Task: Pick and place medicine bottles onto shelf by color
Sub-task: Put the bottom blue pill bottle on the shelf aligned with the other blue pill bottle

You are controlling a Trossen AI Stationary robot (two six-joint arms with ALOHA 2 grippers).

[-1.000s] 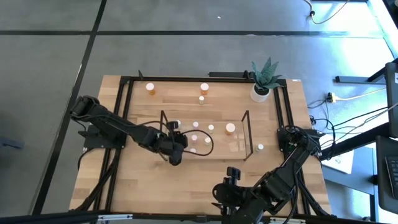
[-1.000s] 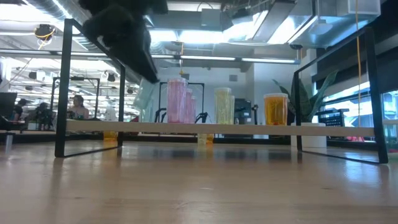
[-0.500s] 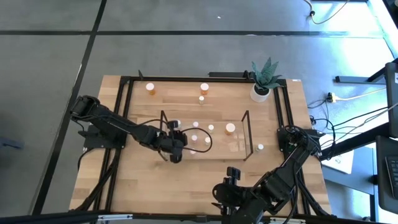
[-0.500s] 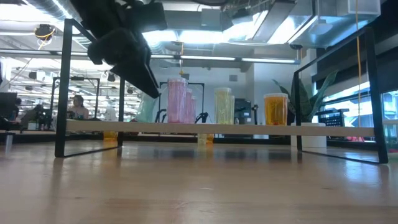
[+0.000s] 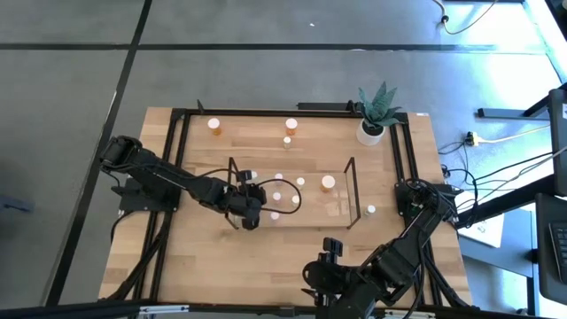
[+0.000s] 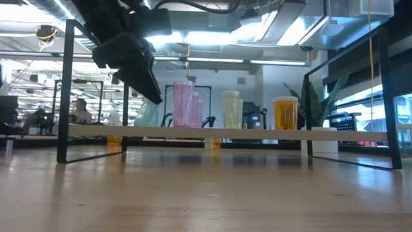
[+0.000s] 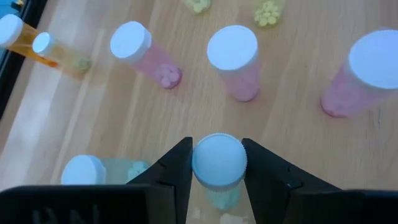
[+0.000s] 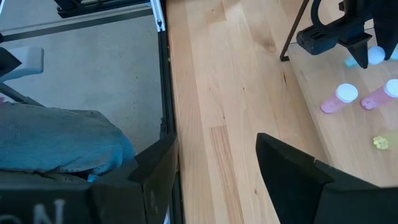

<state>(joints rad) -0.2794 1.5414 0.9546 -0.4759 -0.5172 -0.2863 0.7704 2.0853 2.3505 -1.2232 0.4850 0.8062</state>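
My left gripper (image 5: 252, 198) reaches over the left end of the clear shelf (image 5: 341, 211) and is shut on a greenish medicine bottle (image 7: 219, 186) with a white cap. In the low view this bottle (image 6: 147, 115) hangs down to about the shelf board (image 6: 244, 133). Another greenish bottle (image 7: 87, 170) stands close beside it. Pink bottles (image 7: 235, 61) (image 7: 142, 51) (image 7: 367, 74), a yellowish one (image 6: 230, 109) and an orange one (image 6: 285, 113) stand on the shelf. My right gripper (image 8: 217, 165) hovers open near the table's front edge, with nothing between its fingers. My left gripper pinches the bottle's white cap (image 7: 201, 163) between its two fingers (image 7: 178, 169), one on each side. The fingers slant down at it from the table's left. The bottle hangs below them, near upright. Whether its base touches the shelf board, I cannot tell.
Orange bottles (image 5: 214, 126) (image 5: 291, 125) and a small one (image 5: 287, 141) stand on the table behind the shelf. A white bottle (image 5: 370, 210) stands right of it. A potted plant (image 5: 372, 124) is at the back right. Black frame rails (image 5: 177, 177) run along the table's sides.
My left gripper has sunk toward the shelf board with the greenish bottle, which hangs lower now and closer to upright.
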